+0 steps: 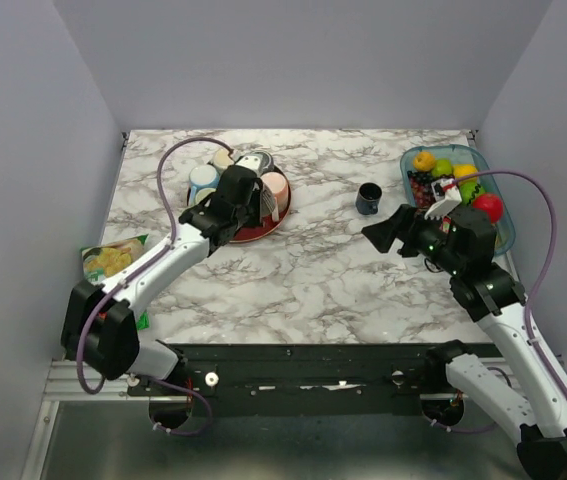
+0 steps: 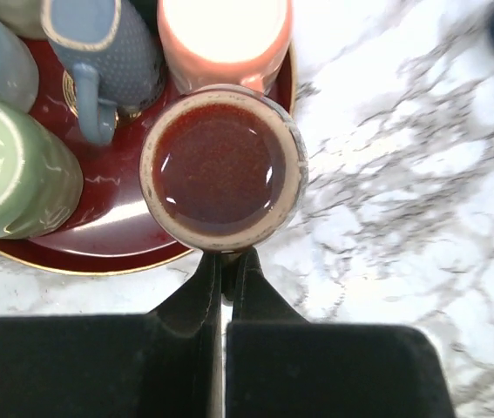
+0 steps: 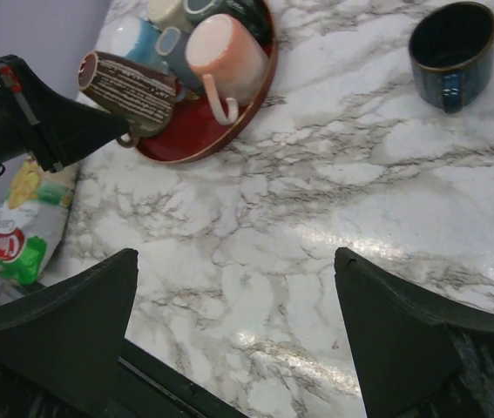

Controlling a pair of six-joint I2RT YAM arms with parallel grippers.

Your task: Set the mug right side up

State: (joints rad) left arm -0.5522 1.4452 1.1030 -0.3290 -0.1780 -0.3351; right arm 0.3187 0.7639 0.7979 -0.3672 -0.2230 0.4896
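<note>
Mug [image 2: 222, 165] at the edge of the red tray [image 2: 98, 239] sits dead ahead of my left gripper [image 2: 227, 270] — clenched on its handle [image 3: 129, 137] — right gripper [image 3: 235, 261] gaping, farther off.

Bright even light, soft glare, perhaps edge blur.

Probably a lab test cell: plain grey walls [image 1: 293, 60] boxing a marble-patterned table [image 1: 313, 270].
</note>
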